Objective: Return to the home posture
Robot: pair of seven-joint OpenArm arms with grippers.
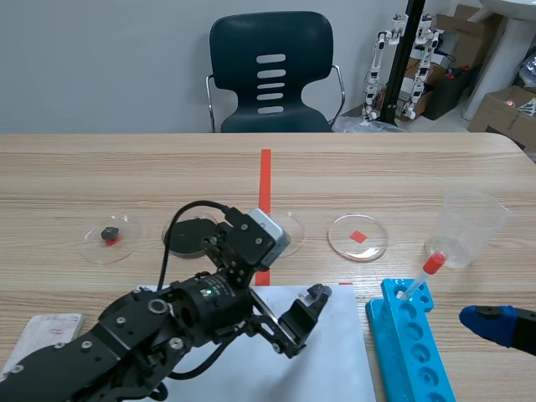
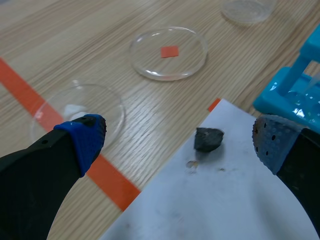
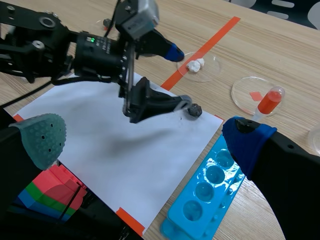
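Where the left arm sits: comes in over the tabletop's near-left corner, forearm low over the white paper, long axis running toward the far-right corner.
left gripper: points far-right and downward at the paper's far-right corner; fingers spread wide, pinching nothing.
dark lump: on the paper between those fingers, clear gap to both pads in the left wrist view.
right gripper: raised well above the table by the tabletop's near-right corner, aimed at the left arm; fingers spread, nothing between.
view difference: scene view shows only one blue pad of the right gripper; right wrist view shows both pads, plus coloured blocks beneath one finger.
blue rack: just beside the paper's right edge, red-capped tube at its far end.
red-square dish: mid-tabletop, beyond the paper.
clear cup: toward the tabletop's right edge, upright.
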